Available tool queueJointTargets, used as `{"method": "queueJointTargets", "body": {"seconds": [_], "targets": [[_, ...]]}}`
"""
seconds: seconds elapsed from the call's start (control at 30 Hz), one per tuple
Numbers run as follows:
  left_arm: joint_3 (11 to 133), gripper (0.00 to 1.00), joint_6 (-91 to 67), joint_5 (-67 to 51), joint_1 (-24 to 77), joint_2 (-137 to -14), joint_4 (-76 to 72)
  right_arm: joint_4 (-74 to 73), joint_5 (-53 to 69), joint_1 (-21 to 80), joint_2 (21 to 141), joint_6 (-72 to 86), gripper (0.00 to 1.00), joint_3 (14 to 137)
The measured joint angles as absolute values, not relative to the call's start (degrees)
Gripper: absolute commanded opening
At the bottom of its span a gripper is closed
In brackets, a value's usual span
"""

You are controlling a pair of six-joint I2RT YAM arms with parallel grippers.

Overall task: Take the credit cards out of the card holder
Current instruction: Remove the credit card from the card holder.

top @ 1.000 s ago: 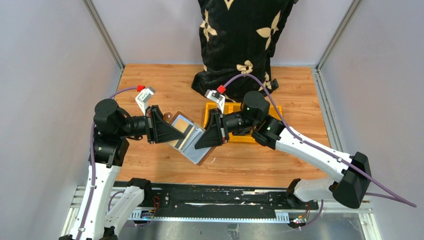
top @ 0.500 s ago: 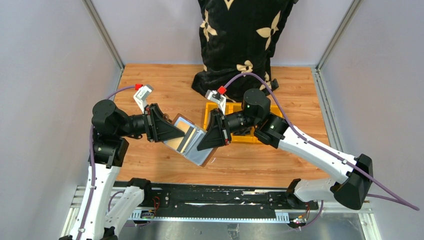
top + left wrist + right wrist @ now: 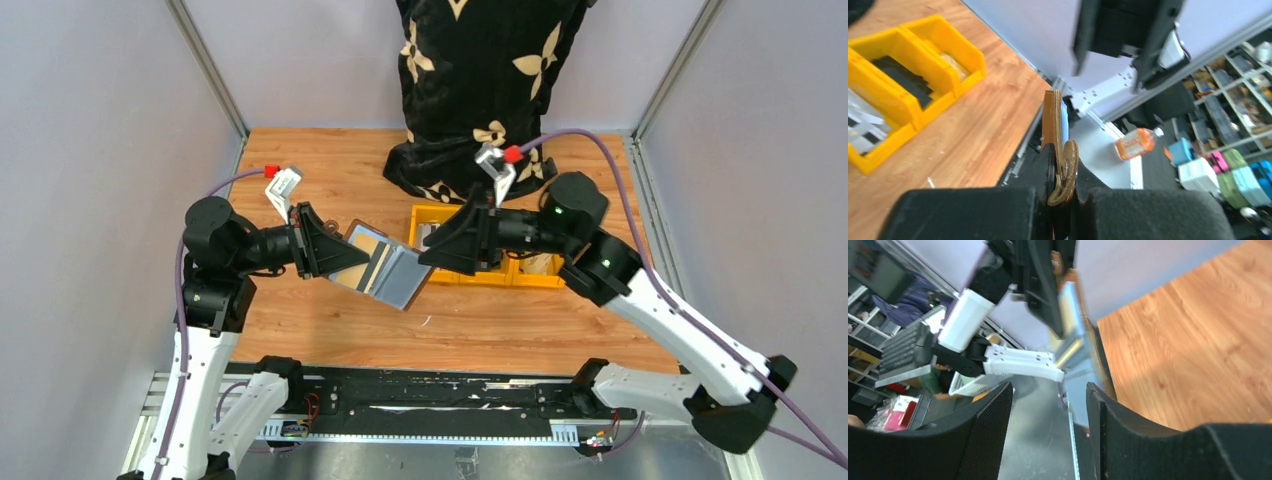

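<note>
Robotics lab, aluminium-framed cell with grey wall panels point(image 3: 90, 150), cluttered storage shelves point(image 3: 1233, 80) beyond

The small square brown leather-like card holder point(image 3: 395, 278) has a matt tan outer skin and a smooth, shiny grey-silver inner side. The orange-brown wooden counter point(image 3: 300, 170) looks smooth, with a satin grain. The yellow plastic bins point(image 3: 500, 278) are glossy. The black cloth with cream flowers point(image 3: 480, 60) looks plush. The right pincer point(image 3: 1048, 395) has black fingers point(image 3: 983, 435) with a fine matt mesh texture.
</note>
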State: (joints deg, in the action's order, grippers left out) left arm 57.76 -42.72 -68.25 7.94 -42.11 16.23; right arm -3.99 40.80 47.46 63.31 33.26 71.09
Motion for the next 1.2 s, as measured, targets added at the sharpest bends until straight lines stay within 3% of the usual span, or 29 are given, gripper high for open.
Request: {"method": "queueJointTargets", "body": {"seconds": [0.2, 0.7, 0.83, 0.93, 1.2], "targets": [[59.77, 0.0, -37.04, -59.59, 7.94, -41.69, 20.18, 10.81, 38.24, 48.42, 57.89, 43.05, 0.59, 65.14], [57.47, 0.02, -45.54, -56.62, 7.9, -41.12, 12.8, 28.4, 38.57, 52.75, 73.25, 55.16, 0.53, 61.36], [56.05, 0.02, -49.8, -57.41, 7.7, -41.17, 9.26, 33.04, 39.44, 52.75, 75.46, 57.98, 0.45, 61.36], [55.48, 0.03, -51.72, -57.6, 7.62, -41.21, 7.73, 35.2, 39.57, 52.75, 76.16, 59.53, 0.33, 61.36], [54.57, 0.23, -57.12, -59.48, 7.62, -41.12, 2.57, 42.72, 39.97, 52.77, 76.99, 64.34, 0.03, 59.57]]}}
